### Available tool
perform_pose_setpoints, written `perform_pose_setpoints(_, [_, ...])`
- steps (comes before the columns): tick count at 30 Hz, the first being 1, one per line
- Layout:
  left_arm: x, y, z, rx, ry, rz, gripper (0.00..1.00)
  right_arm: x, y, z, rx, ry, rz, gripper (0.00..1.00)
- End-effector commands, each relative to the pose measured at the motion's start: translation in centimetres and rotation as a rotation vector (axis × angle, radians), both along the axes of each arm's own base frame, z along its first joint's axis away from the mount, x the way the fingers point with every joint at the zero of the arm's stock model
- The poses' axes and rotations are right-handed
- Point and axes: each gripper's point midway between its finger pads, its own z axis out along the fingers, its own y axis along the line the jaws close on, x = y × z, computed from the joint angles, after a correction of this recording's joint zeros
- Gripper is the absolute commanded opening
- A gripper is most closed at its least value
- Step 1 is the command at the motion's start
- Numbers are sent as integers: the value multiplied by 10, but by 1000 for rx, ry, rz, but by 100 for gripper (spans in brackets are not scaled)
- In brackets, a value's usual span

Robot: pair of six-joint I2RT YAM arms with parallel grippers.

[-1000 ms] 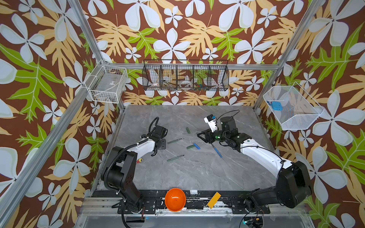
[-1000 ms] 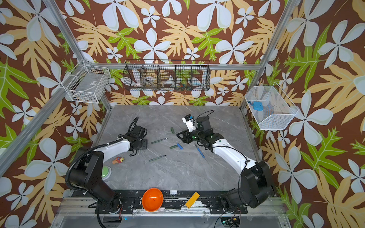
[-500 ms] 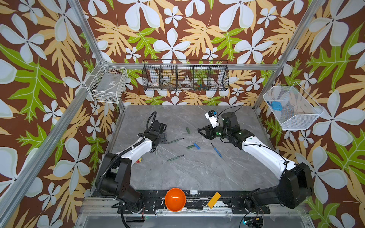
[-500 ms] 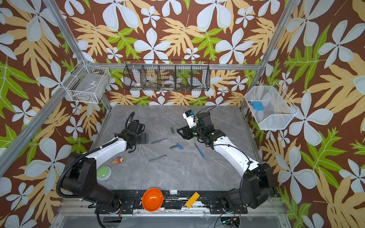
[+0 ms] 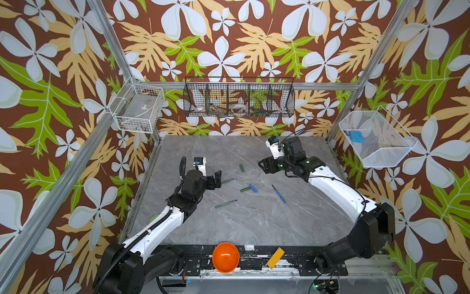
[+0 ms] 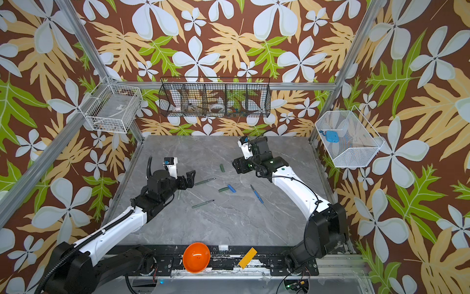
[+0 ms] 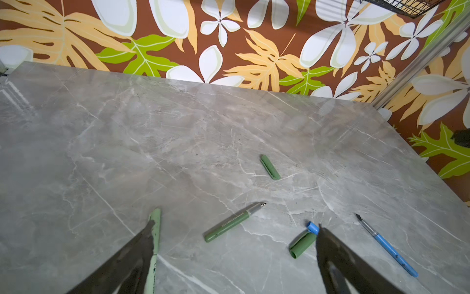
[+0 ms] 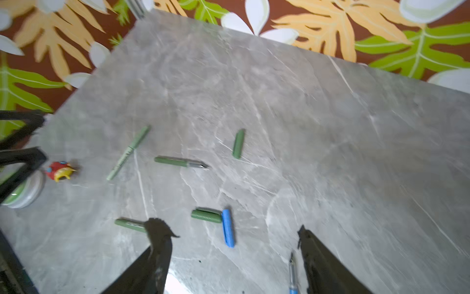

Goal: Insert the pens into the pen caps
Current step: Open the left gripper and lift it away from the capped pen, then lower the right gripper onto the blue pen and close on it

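My left gripper (image 5: 217, 178) (image 7: 235, 226) hangs open over the table's left middle, empty. Beside one finger lies a pale green pen (image 7: 153, 244) (image 8: 128, 152) (image 6: 179, 194). One dark green pen (image 5: 229, 180) (image 7: 234, 222) rests just past its fingertips, a second (image 5: 225, 203) lies nearer the front. A dark green cap (image 5: 245, 189) touches a blue cap (image 5: 253, 187) (image 8: 228, 227) mid-table. Another dark green cap (image 5: 241, 167) (image 7: 270, 167) lies further back. The blue pen (image 5: 279, 194) (image 7: 386, 245) is right of centre. My right gripper (image 5: 263, 166) (image 8: 229, 225) is open above the caps, holding nothing.
An orange bowl (image 5: 225, 257) and a yellow block (image 5: 275, 257) sit on the front rail. A small red toy (image 8: 60, 170) and a round green-and-white dish (image 8: 23, 193) lie at the table's left edge. Wire baskets (image 5: 239, 98) hang on the walls.
Both grippers have opened wider. The left gripper has lifted well up off the table and tilted up, and the right gripper has drawn back a little from mid-table.
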Motion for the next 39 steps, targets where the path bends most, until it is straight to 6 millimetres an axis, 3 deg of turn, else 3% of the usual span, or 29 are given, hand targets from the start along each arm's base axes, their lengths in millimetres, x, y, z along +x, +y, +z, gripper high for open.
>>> perform_pose_setpoints(1, [-7,-28,18,-142,-111,-141,100,-18,-39,-36,-226,142,-83,82])
perform_pose_setpoints(5, [-11,-43,8,-164,-92,-224,100,-27,-46,-49,-277,204,-88,83])
perform_pose_setpoints(11, [-22,-45,-6,-171,-74,-253,100,-38,-55,-63,-321,275,-104,84])
perform_pose_setpoints(16, [-26,-48,4,-188,-89,-277,100,-52,-57,-89,-329,350,-97,86])
perform_pose_setpoints(19, [-29,-52,4,-205,-88,-296,100,-52,-57,-108,-357,396,-89,86])
perform_pose_setpoints(31, [-26,-58,-6,-197,-50,-321,100,-49,-51,-156,-400,502,-46,85])
perform_pose_setpoints(33, [-26,-58,-6,-196,-51,-323,100,-50,-49,-176,-399,538,-31,78])
perform_pose_setpoints(39, [-26,-58,-6,-196,-53,-322,100,-48,-52,-183,-389,550,-34,66])
